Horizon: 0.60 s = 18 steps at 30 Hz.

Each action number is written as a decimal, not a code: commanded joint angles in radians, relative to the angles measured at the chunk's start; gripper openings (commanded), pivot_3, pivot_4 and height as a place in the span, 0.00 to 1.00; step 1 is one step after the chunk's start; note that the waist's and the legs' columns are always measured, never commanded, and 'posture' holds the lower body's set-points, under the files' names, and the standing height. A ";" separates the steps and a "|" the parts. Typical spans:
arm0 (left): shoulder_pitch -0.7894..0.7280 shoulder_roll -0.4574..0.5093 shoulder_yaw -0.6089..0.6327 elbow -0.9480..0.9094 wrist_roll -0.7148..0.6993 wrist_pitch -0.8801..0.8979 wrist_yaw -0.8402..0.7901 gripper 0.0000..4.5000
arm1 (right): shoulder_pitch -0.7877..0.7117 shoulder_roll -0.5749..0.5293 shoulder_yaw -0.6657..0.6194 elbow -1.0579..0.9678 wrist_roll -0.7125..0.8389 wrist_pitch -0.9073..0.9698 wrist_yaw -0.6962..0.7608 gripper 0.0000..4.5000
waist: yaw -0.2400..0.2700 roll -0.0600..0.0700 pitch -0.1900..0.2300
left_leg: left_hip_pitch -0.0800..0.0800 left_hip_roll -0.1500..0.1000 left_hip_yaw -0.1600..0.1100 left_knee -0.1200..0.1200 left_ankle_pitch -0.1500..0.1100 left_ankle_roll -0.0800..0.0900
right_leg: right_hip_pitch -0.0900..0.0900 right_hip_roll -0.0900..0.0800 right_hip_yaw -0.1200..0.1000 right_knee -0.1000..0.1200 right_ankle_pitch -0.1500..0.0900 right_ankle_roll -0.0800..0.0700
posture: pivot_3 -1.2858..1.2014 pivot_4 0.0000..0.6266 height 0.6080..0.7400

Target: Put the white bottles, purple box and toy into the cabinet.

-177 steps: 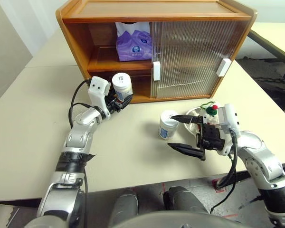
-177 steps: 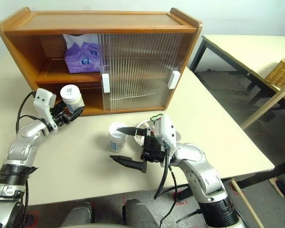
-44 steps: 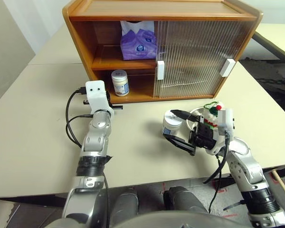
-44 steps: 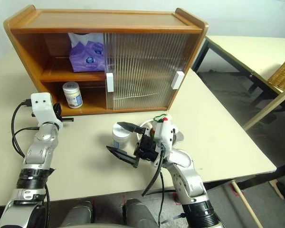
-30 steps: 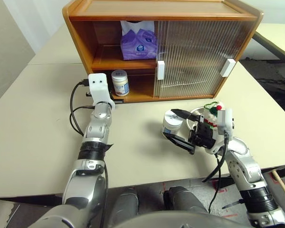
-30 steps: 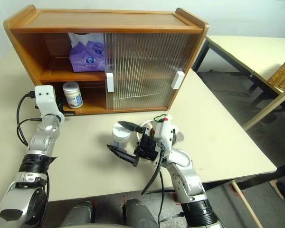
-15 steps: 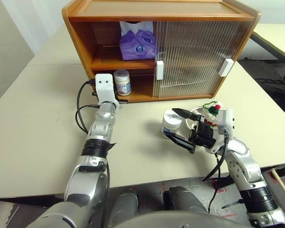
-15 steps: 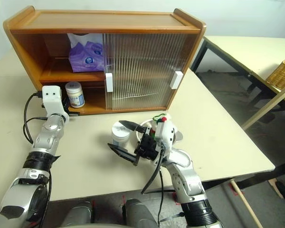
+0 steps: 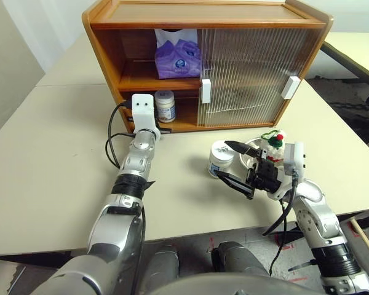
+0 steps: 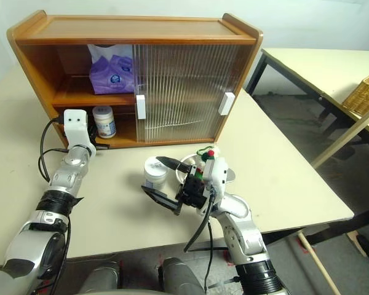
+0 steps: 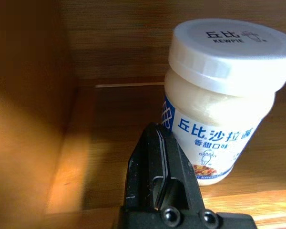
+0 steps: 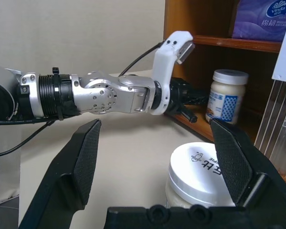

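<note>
Cabinet (image 9: 111, 74) first, since everything we place is read from it: its left half stands open, and both ribbed sliding doors (image 9: 246, 74) are gathered over the right half. On its upper shelf we see the purple tissue pack (image 9: 177, 58), upright with white tissue showing at the top. On its lower shelf, at the open side, one white jar (image 9: 165, 106) stands upright, a blue-labelled salad-dressing jar by its print.

In front of the cabinet, on the cream table (image 9: 49, 153), the second white jar (image 9: 219, 159) stands upright, below the doors' left edge. Just right of that jar, the plush bear (image 9: 273, 142) sits in a steel bowl (image 9: 253, 147).

Our right gripper (image 9: 234, 163) is the nearer one to this jar: its fingers are spread wide and level, one on each side of the jar without touching it, the jar lying just ahead of them toward the cabinet. We judge that pushing the shelved jar further right with the shut left gripper is the next move.

Our left gripper (image 11: 157, 176) is pressed shut on nothing at the lower shelf's mouth, just beside the shelved jar.
</note>
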 commanded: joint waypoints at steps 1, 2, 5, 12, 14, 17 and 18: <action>-0.023 -0.006 -0.019 0.027 0.016 -0.013 -0.015 0.01 | 0.005 -0.002 -0.013 0.008 -0.001 -0.011 0.003 1.00 | -0.004 0.000 0.000 | 0.000 0.000 0.000 0.000 0.000 0.000 | 0.000 0.000 0.000 0.000 0.000 0.000 | 0.46 0.04 1.00; -0.026 -0.007 -0.021 0.031 0.017 -0.014 -0.018 0.01 | 0.005 -0.001 -0.014 0.010 0.000 -0.012 0.003 1.00 | -0.005 0.000 0.000 | 0.000 0.000 0.000 0.000 0.000 0.000 | 0.000 0.000 0.000 0.000 0.000 0.000 | 0.46 0.04 1.00; -0.036 -0.013 -0.023 0.047 0.023 -0.022 -0.026 0.01 | 0.007 0.001 -0.015 0.015 0.001 -0.015 0.007 1.00 | -0.008 0.000 0.000 | 0.000 0.000 0.000 0.000 0.000 0.000 | 0.000 0.000 0.000 0.000 0.000 0.000 | 0.46 0.04 1.00; -0.071 -0.030 -0.032 0.103 0.030 -0.047 -0.045 0.01 | 0.014 0.002 -0.015 0.021 0.001 -0.028 0.008 1.00 | -0.009 0.000 0.000 | 0.000 0.000 0.000 0.000 0.000 0.000 | 0.000 0.000 0.000 0.000 0.000 0.000 | 0.46 0.04 1.00; -0.081 -0.033 -0.035 0.120 0.032 -0.054 -0.046 0.01 | 0.017 0.002 -0.014 0.021 0.001 -0.030 0.008 1.00 | -0.009 0.000 0.000 | 0.000 0.000 0.000 0.000 0.000 0.000 | 0.000 0.000 0.000 0.000 0.000 0.000 | 0.46 0.04 1.00; -0.091 -0.036 -0.040 0.141 0.034 -0.064 -0.048 0.01 | 0.019 0.002 -0.014 0.019 0.001 -0.033 0.006 1.00 | -0.012 0.000 0.000 | 0.000 0.000 0.000 0.000 0.000 0.000 | 0.000 0.000 0.000 0.000 0.000 0.001 | 0.46 0.04 1.00; -0.094 -0.038 -0.042 0.148 0.034 -0.067 -0.049 0.01 | 0.020 0.002 -0.015 0.019 0.001 -0.033 0.005 1.00 | -0.013 0.000 0.000 | 0.000 0.000 0.000 0.000 0.000 0.000 | 0.000 0.000 0.000 0.000 -0.001 0.001 | 0.46 0.04 1.00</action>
